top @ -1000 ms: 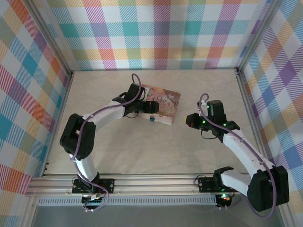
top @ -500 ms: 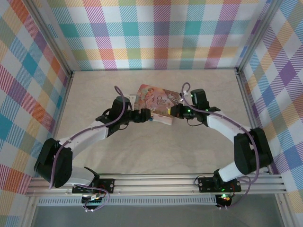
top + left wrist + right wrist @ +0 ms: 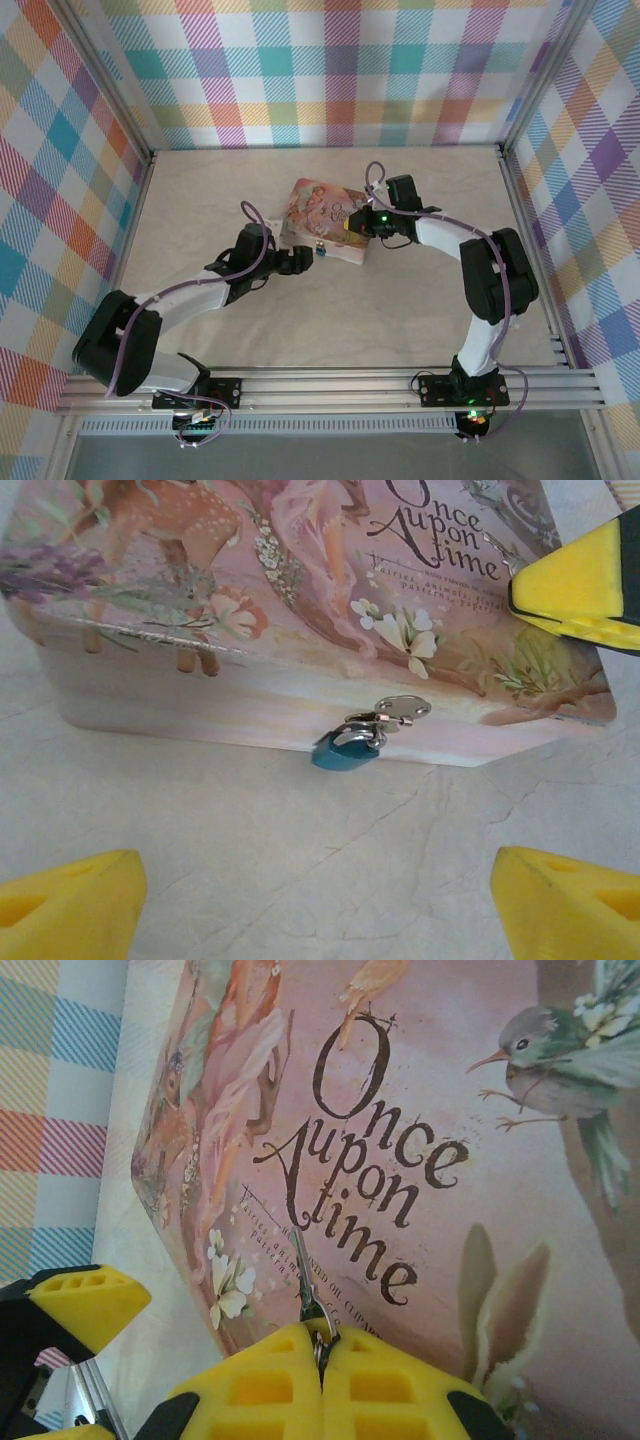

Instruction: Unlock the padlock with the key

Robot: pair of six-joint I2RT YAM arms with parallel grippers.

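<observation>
The tiny blue padlock (image 3: 343, 752) hangs by its thin silvery shackle from the front wall of the pink tin box (image 3: 300, 590), resting on the table; from above the padlock (image 3: 321, 251) is a blue speck. My left gripper (image 3: 320, 905) stands open just in front of it, both yellow fingers apart and above the table. My right gripper (image 3: 322, 1352) is shut on the key (image 3: 306, 1282), whose thin blade sticks out over the box lid (image 3: 430, 1110). From above, the right gripper (image 3: 358, 222) hovers over the box's right end.
The tin box (image 3: 328, 218) lies in the middle of the beige table (image 3: 400, 310), inside plaid walls. One yellow finger of the right gripper (image 3: 578, 578) shows above the box's right corner, close to the padlock. A rail (image 3: 330, 385) runs along the near edge.
The right arm has swung left from the open table until its gripper, with the key, hangs over the tin box. The left gripper has drawn back slightly from the box front.
</observation>
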